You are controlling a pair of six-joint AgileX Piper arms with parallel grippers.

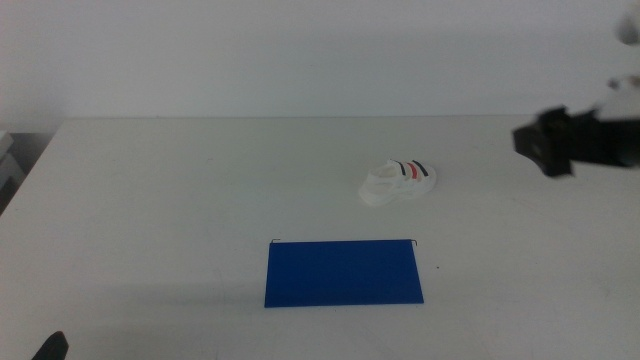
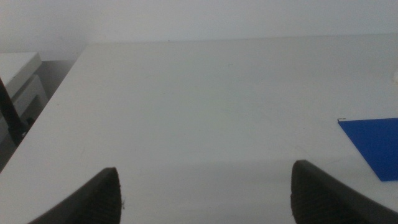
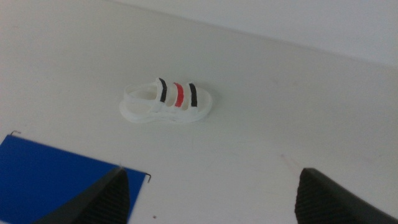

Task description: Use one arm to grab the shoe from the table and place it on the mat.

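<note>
The white shoe (image 1: 398,182) with black, red and dark blue straps lies on its sole on the white table (image 1: 180,200), just behind the right end of the dark blue mat (image 1: 343,272). The right arm (image 1: 600,140) hangs in the air at the right, its gripper (image 1: 540,148) to the right of the shoe and apart from it. In the right wrist view its gripper (image 3: 212,174) is open and empty, with the shoe (image 3: 166,102) and the mat (image 3: 56,180) ahead. The left gripper (image 1: 50,347) waits at the bottom left, open (image 2: 205,168).
A corner of the mat (image 2: 373,144) shows in the left wrist view. A grey unit (image 2: 18,87) stands beyond the table's left edge. A wall rises behind the table's far edge (image 1: 300,118).
</note>
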